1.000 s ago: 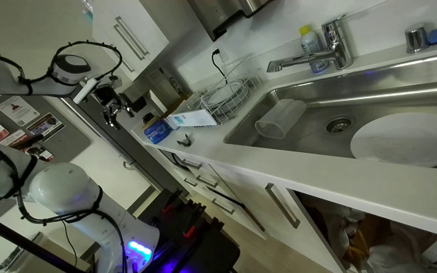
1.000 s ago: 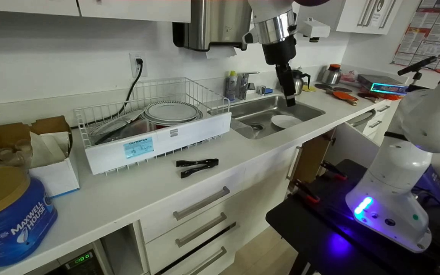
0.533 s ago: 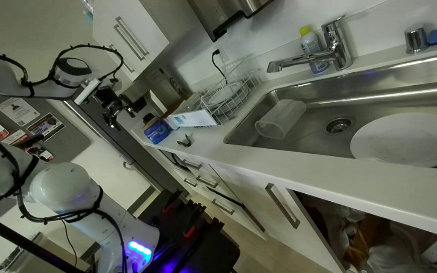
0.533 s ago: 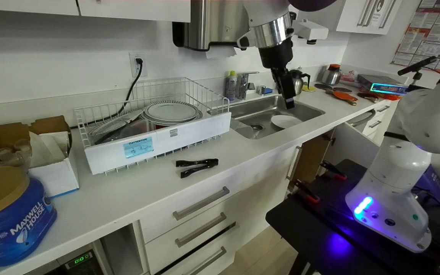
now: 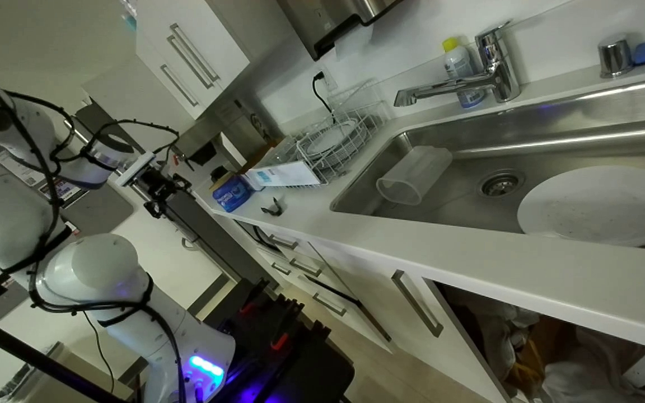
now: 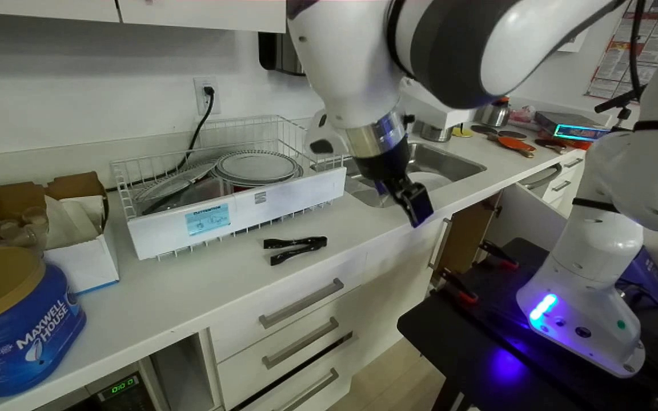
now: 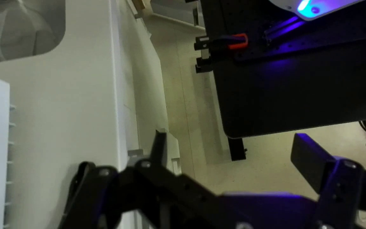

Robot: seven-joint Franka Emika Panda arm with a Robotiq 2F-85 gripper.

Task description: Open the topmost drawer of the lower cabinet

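The topmost drawer [image 6: 289, 305] is closed, a shallow white front with a slim bar handle, at the top of the drawer stack in the lower cabinet [image 6: 400, 297]. It also shows in an exterior view [image 5: 283, 242]. A lower drawer [image 6: 320, 385] of the stack stands slightly ajar, with a dark gap above it. My gripper [image 6: 418, 211] hangs over the counter's front edge, above and to the side of the drawer, touching nothing. In the wrist view its two fingers [image 7: 230, 143] are wide apart and empty. A bar handle [image 7: 135, 153] shows beside one finger, partly hidden.
Black tongs [image 6: 295, 249] lie on the counter [image 6: 192, 285] above the drawers. A dish rack [image 6: 237, 222], a blue coffee can [image 6: 26, 337] and a box [image 6: 86, 262] stand there too. A black table [image 6: 466, 337] bears the arm. A cupboard door [image 6: 529, 211] under the sink is open.
My arm has swung and lowered. In an exterior view the gripper has come down from in front of the sink toward the counter's front edge. The drawers have not moved.
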